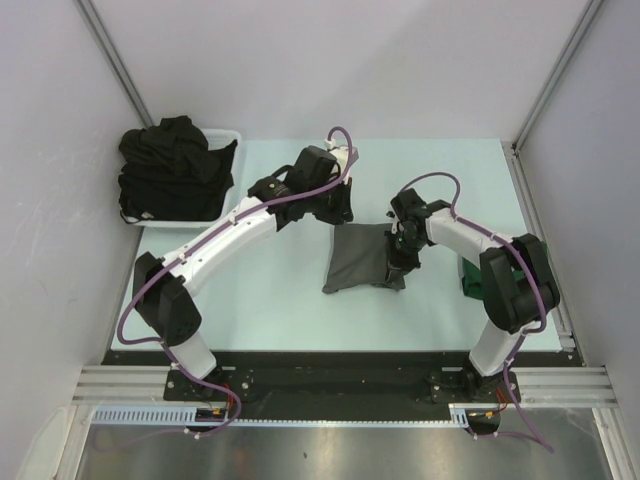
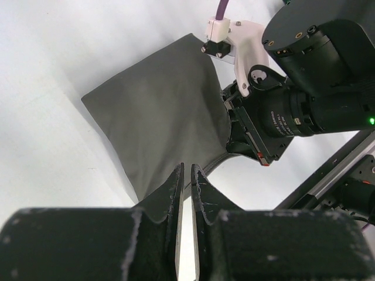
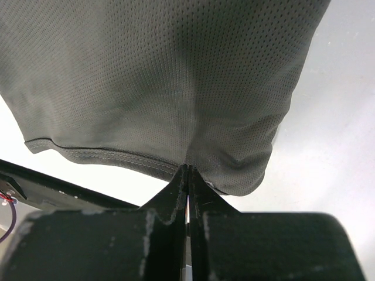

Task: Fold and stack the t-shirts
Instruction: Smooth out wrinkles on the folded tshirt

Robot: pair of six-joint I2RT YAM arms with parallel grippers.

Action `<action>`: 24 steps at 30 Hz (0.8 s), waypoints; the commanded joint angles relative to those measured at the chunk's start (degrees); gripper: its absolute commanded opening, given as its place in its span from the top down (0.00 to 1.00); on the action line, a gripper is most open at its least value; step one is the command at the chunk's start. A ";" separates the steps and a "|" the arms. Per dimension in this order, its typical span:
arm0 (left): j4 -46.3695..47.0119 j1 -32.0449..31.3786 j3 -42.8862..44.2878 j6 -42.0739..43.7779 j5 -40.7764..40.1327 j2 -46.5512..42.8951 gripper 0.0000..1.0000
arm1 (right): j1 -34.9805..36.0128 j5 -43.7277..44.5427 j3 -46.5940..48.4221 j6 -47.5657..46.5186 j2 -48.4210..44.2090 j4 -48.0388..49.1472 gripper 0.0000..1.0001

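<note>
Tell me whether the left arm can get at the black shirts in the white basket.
Probably yes: the black shirts in the basket lie on that arm's side, only bare table between. But the left gripper is shut, though empty, and must open first.

A white-walled booth around a pale mint-green tabletop.
Plain white panels form the back wall, left wall and right wall, joined at the corners by slanting aluminium posts. A black strip and a silver rail run along the table's near edge, with brushed sheet metal below. The light is even and the shadows soft.
</note>
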 commanded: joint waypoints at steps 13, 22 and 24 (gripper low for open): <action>-0.46 0.36 0.48 0.81 0.60 -1.48 0.87 | -0.30 -2.35 -0.93 -1.81 3.48 -2.16 1.00; -1.08 0.45 0.48 1.78 1.21 -2.01 0.87 | -0.39 -2.09 -1.81 -1.20 3.39 -2.33 1.00; -1.08 0.54 0.48 1.87 1.82 -1.92 0.87 | -0.30 -2.00 -2.16 -1.11 3.31 -2.25 1.00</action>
